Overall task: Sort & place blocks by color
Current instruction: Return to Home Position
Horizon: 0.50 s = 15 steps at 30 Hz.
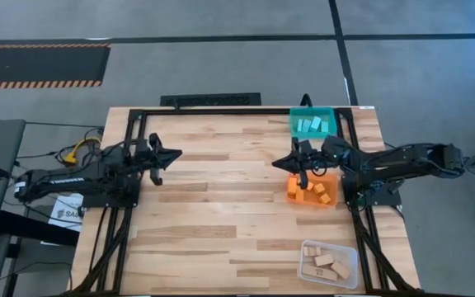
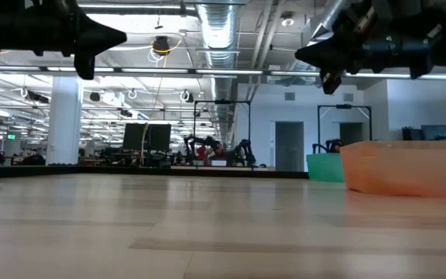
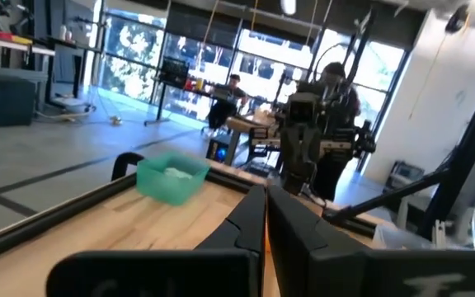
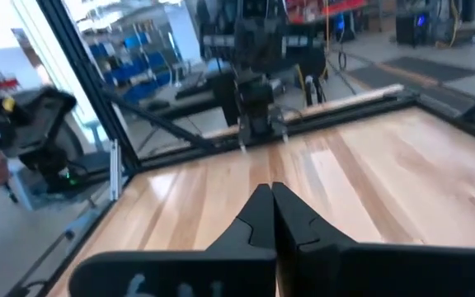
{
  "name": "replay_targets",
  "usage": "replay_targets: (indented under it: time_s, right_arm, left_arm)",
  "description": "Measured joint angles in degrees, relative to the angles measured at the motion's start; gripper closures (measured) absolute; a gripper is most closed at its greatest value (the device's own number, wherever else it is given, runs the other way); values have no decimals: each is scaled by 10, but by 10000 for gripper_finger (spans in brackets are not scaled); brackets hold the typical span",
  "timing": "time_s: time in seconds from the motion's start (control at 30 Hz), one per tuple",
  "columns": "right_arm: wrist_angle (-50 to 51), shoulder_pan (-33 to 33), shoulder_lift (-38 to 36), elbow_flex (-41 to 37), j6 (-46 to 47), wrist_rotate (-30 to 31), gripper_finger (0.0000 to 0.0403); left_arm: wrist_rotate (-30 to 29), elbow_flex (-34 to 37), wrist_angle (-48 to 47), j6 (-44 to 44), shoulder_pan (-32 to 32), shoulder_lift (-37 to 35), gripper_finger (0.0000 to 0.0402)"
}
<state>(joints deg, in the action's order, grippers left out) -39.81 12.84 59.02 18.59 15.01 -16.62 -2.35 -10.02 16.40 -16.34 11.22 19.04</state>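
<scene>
The blocks (image 1: 316, 191) lie binned down the high view's right side: cyan in the teal bin (image 1: 330, 115), orange in the orange bin (image 1: 293, 195), tan in the clear bin (image 1: 306, 247). The right claw (image 1: 279, 162), pressed together, hangs just upper left of the orange bin, with its blocks to the lower right. The left claw (image 1: 174, 153), also pressed together, sits mid-left, well apart.

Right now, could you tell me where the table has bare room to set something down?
The table is bare from the left gripper to the orange bin, and left of the clear bin. Crowded on the right: teal bin, right gripper.
</scene>
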Motion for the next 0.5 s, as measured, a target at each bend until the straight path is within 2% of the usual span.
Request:
replay_targets:
  time_s: [0.17, 0.5]
  right_arm:
    - [-73, -5, 0, -49, 15, 0, 400]
    - [-98, 0, 0, -87, 12, 2, 401]
  left_arm:
    - [0, 33, 11, -7, 0, -51, 401]
    - [1, 84, 8, 11, 0, -109, 402]
